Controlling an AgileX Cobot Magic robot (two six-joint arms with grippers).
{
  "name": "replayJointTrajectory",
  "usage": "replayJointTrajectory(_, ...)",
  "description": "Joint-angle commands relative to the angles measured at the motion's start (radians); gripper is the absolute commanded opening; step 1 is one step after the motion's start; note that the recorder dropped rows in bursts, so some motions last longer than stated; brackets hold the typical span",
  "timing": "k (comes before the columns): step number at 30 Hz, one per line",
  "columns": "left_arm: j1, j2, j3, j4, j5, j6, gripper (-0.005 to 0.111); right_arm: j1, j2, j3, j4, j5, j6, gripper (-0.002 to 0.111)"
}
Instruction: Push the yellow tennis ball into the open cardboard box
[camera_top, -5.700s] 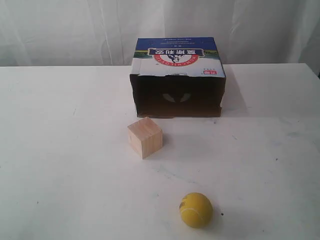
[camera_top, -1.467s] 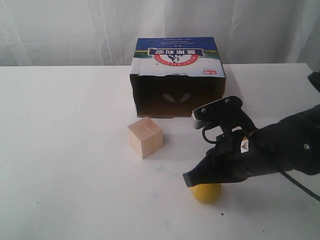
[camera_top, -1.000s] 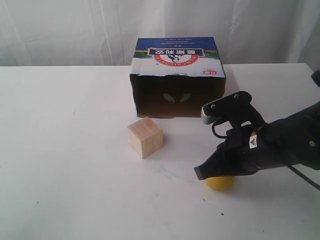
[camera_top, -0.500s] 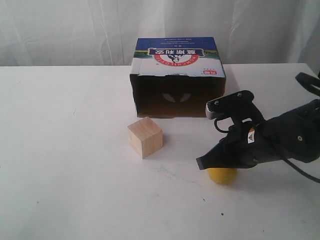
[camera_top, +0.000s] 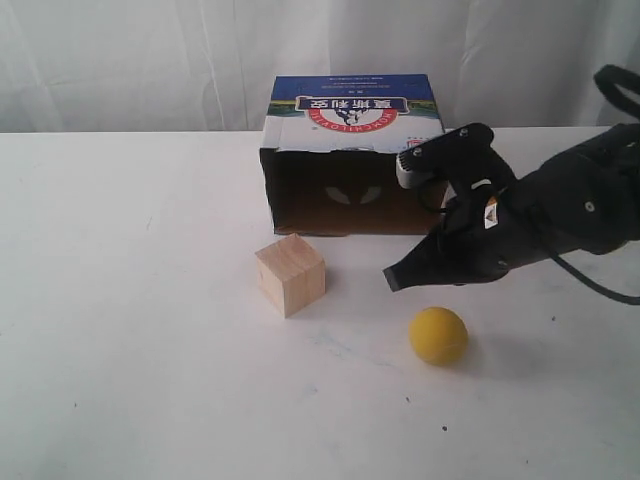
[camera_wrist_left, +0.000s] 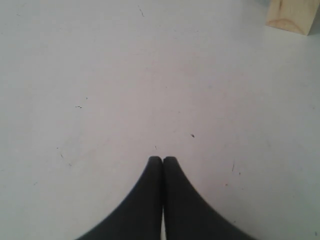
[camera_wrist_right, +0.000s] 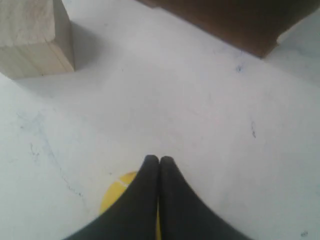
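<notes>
Ball (camera_top: 438, 335): yellow, resting on the white table (camera_top: 130, 300) in front of the box (camera_top: 350, 150) and outside it, toward the right side of the box's opening, with bare table between the two. In the right wrist view the ball (camera_wrist_right: 117, 195) shows only as a yellow patch, partly hidden behind the fingers.

Right gripper (camera_top: 392, 279): black, jaws pressed together with nothing between them. Its tip hangs above the table between ball and box, a little to the left of the ball and not touching it. The right wrist view confirms the closed tips (camera_wrist_right: 159, 161).

Box: brown cardboard, lying with its dark opening toward the camera, printed blue-and-white panel on top, ragged upper front edge. Its lower edge (camera_wrist_right: 235, 20) appears in the right wrist view.

Cube (camera_top: 290, 275): pale wood, standing left of the ball and just in front of the box's left corner, apart from both. It is also seen at the edge of the right wrist view (camera_wrist_right: 30, 35) and the left wrist view (camera_wrist_left: 292, 15).

Left gripper (camera_wrist_left: 162, 160): seen only by its own camera, jaws together, empty, over bare table.
</notes>
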Motion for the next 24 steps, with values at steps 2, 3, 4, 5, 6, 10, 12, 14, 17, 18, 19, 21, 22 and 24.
replayJointTrajectory(2,-0.005,-0.005,0.004,-0.001,0.020,0.002,0.000,-0.011,-0.051,0.032,-0.014,0.102,0.011,0.000)
replayJointTrajectory(3,-0.005,-0.005,0.004,-0.001,0.020,0.002,0.000,-0.008,-0.051,0.036,-0.010,0.108,0.011,0.000)
replayJointTrajectory(4,-0.005,-0.005,0.004,-0.001,0.020,0.002,0.000,0.000,-0.051,0.043,-0.010,0.094,0.011,0.000)
replayJointTrajectory(5,-0.005,-0.005,0.004,-0.001,0.020,0.002,0.000,0.009,-0.047,0.043,-0.008,0.089,0.011,0.000)
replayJointTrajectory(6,-0.005,-0.005,0.004,-0.001,0.020,0.002,0.000,0.016,-0.040,0.043,-0.002,0.082,0.011,0.000)
replayJointTrajectory(10,-0.005,-0.005,0.004,-0.001,0.020,0.002,0.000,0.043,-0.001,0.043,0.021,0.084,0.011,0.000)
replayJointTrajectory(12,-0.005,-0.005,0.004,-0.001,0.020,0.002,0.000,0.064,0.010,0.043,0.042,0.078,0.011,0.000)
replayJointTrajectory(14,-0.005,-0.005,0.004,-0.001,0.020,0.002,0.000,0.082,0.017,0.043,0.061,0.069,0.001,0.000)
replayJointTrajectory(17,-0.005,-0.005,0.004,-0.001,0.020,0.002,0.000,0.099,0.032,0.043,0.061,0.066,-0.001,0.000)
replayJointTrajectory(18,-0.005,-0.005,0.004,-0.001,0.020,0.002,0.000,0.099,0.039,0.043,0.061,0.066,-0.001,0.000)
replayJointTrajectory(19,-0.005,-0.005,0.004,-0.001,0.020,0.002,0.000,0.099,0.049,0.043,0.061,0.066,-0.001,0.000)
replayJointTrajectory(21,-0.005,-0.005,0.004,-0.001,0.020,0.002,0.000,0.099,0.070,0.043,0.061,0.066,-0.001,0.000)
replayJointTrajectory(22,-0.005,-0.005,0.004,-0.001,0.020,0.002,0.000,0.099,0.079,0.043,0.061,0.064,-0.001,0.000)
replayJointTrajectory(24,-0.005,-0.005,0.004,-0.001,0.020,0.002,0.000,0.099,0.099,0.043,0.061,0.055,-0.001,0.000)
